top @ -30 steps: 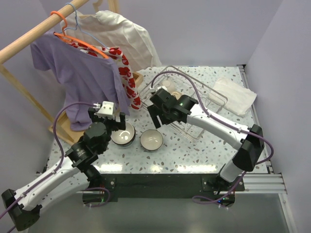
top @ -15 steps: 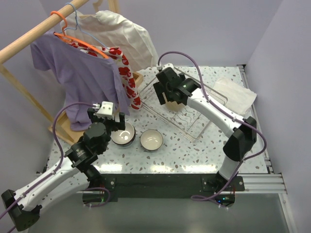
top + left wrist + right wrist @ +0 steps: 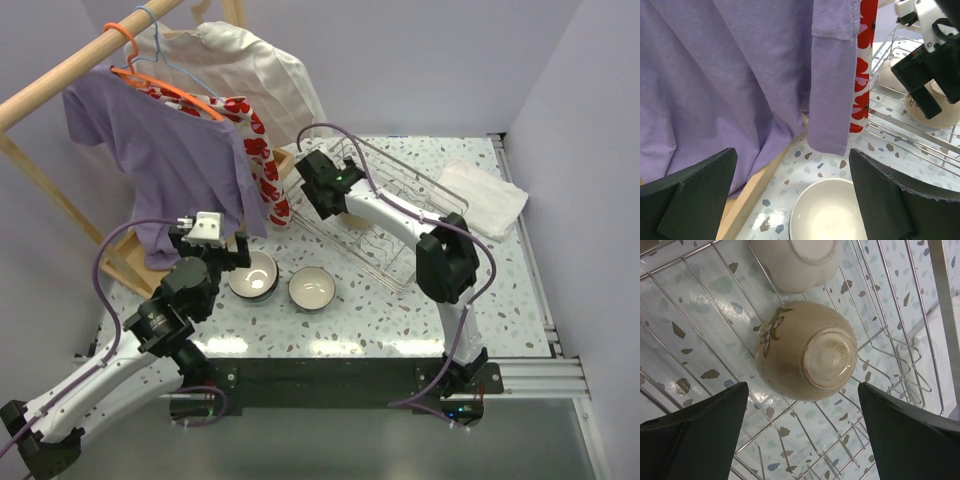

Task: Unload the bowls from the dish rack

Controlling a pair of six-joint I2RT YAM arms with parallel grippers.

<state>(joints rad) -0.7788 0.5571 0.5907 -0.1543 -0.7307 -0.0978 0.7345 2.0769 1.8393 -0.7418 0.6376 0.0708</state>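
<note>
Two pale-inside bowls stand on the table, one (image 3: 252,277) under my left gripper and one (image 3: 312,290) to its right. My left gripper (image 3: 215,245) is held open high above the first bowl (image 3: 827,210), touching nothing. The silver wire dish rack (image 3: 420,240) lies behind them. My right gripper (image 3: 322,200) is over its far-left end, open. Below it in the right wrist view a beige bowl with a flower sprig (image 3: 807,352) lies upside down on the wires, between the open fingers but not gripped. A cream bowl (image 3: 795,262) lies just beyond it.
A wooden clothes rail with a purple shirt (image 3: 165,150) and a red-flowered garment (image 3: 262,150) hangs at the left, close to the left gripper and the rack's end. Its wooden base (image 3: 755,185) lies beside the bowl. A folded white cloth (image 3: 485,195) lies at the back right.
The right arm has swung from near the two bowls on the table back over the rack's far-left end, above the beige bowl. The left gripper has shifted slightly.
</note>
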